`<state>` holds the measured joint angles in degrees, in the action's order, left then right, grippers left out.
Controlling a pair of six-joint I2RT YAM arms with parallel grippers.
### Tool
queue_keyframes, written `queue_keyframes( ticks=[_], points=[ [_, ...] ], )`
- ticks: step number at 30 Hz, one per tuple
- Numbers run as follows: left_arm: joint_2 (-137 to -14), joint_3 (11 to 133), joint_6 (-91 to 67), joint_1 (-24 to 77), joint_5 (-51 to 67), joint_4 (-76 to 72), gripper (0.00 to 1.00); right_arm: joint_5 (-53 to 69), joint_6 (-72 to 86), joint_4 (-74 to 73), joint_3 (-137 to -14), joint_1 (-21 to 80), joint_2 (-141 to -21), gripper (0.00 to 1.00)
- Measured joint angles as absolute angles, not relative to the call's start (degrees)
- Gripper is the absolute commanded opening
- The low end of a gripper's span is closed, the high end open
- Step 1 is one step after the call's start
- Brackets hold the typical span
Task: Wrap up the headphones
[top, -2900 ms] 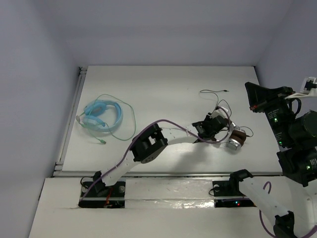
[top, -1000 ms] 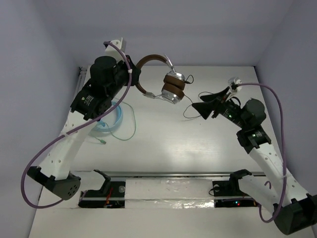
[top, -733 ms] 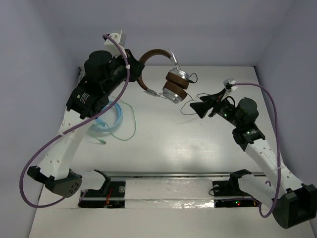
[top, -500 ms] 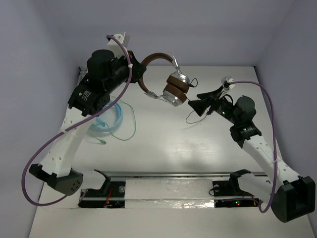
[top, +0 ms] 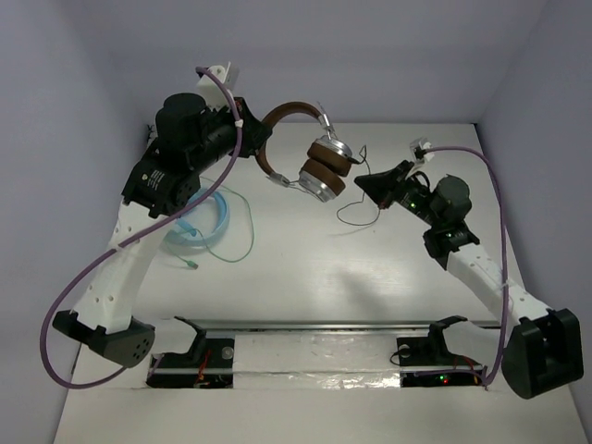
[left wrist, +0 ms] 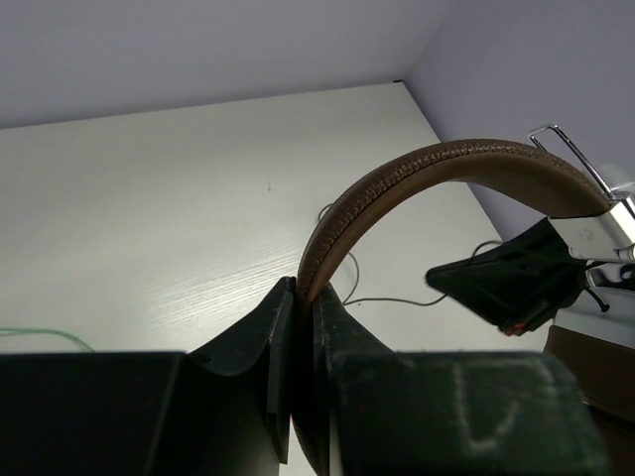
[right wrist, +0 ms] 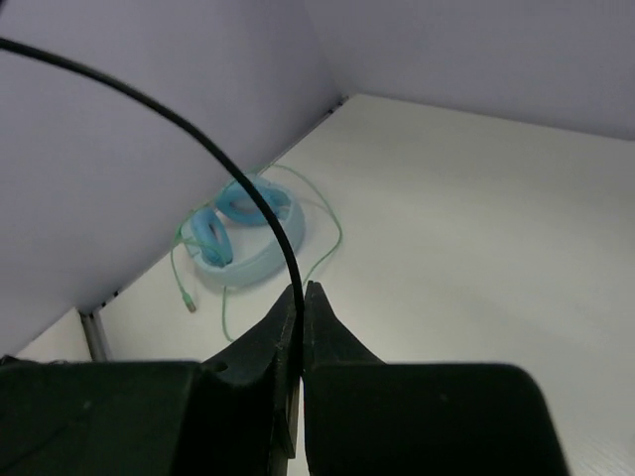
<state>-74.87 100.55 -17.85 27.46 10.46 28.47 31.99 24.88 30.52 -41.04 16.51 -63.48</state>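
Note:
The headphones [top: 319, 166] hang in the air above the table's far middle, with a brown headband [left wrist: 417, 178] and silver ear cups with brown pads. My left gripper [top: 262, 148] is shut on the headband's left end; in the left wrist view [left wrist: 303, 297] the band sits between the closed jaws. The thin dark cable [top: 356, 208] trails from the cups down to the table. My right gripper [top: 363, 182] is shut on this cable [right wrist: 238, 178], just right of the ear cups; it also shows in the right wrist view [right wrist: 301, 293].
Light-blue headphones [top: 199, 227] with a thin green cable [top: 242, 242] lie on the table at the left, under the left arm; they also show in the right wrist view [right wrist: 243, 233]. Walls close the table at left, back and right.
The left arm rose from a low pose and the right arm came down; the headphones left the table and are now held up. Over the last second the right gripper moved left and up toward the ear cups with the cable.

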Motion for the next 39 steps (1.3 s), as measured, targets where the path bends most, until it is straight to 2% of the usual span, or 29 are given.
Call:
queue_keyframes(
  ticks=[5, 12, 17, 23, 28, 29, 32, 33, 35, 36, 39],
  points=[
    [-71.64, 93.86, -16.58, 27.46, 7.49, 28.60, 0.00, 25.32, 23.16, 25.19, -44.99, 16.51, -57.89, 0.00],
    [-68.25, 80.23, -15.55, 27.27, 8.08, 27.42, 0.00, 18.24, 18.41, 19.09, -59.55, 16.51, -57.04, 0.00],
    [-68.64, 73.43, -17.37, 27.22, 18.20, 23.62, 0.00, 18.28, 17.54, 18.37, -65.56, 16.51, -63.81, 0.00],
    [-69.89, 70.15, -23.64, 27.24, 33.98, 12.64, 0.00, 20.38, 18.24, 16.16, -65.60, 16.53, -73.60, 0.00],
    [-71.35, 69.97, -28.16, 27.38, 42.06, 3.38, 0.00, 21.12, 18.17, 14.17, -64.95, 16.64, -75.70, 0.01],
    [-71.72, 69.65, -29.78, 27.38, 43.24, 1.02, 0.00, 21.50, 18.17, 14.24, -64.62, 16.67, -75.59, 0.03],
    [-72.62, 68.27, -34.98, 27.38, 45.08, -6.55, 0.00, 22.98, 18.98, 16.43, -62.04, 17.26, -75.07, 0.22],
    [-73.06, 68.18, -36.60, 27.38, 45.32, -8.51, 0.00, 23.73, 19.55, 17.52, -60.73, 17.34, -74.83, 0.36],
    [-73.78, 68.18, -38.92, 27.57, 44.97, -11.75, 0.00, 25.63, 20.91, 19.84, -57.45, 17.69, -74.48, 0.48],
    [-73.91, 68.18, -39.70, 27.70, 44.71, -12.80, 0.00, 26.55, 21.52, 21.15, -55.81, 17.89, -74.52, 0.56],
    [-74.04, 68.31, -41.06, 28.03, 43.94, -14.96, 0.00, 28.51, 23.24, 23.86, -51.92, 18.46, -75.35, 0.70]
  ],
)
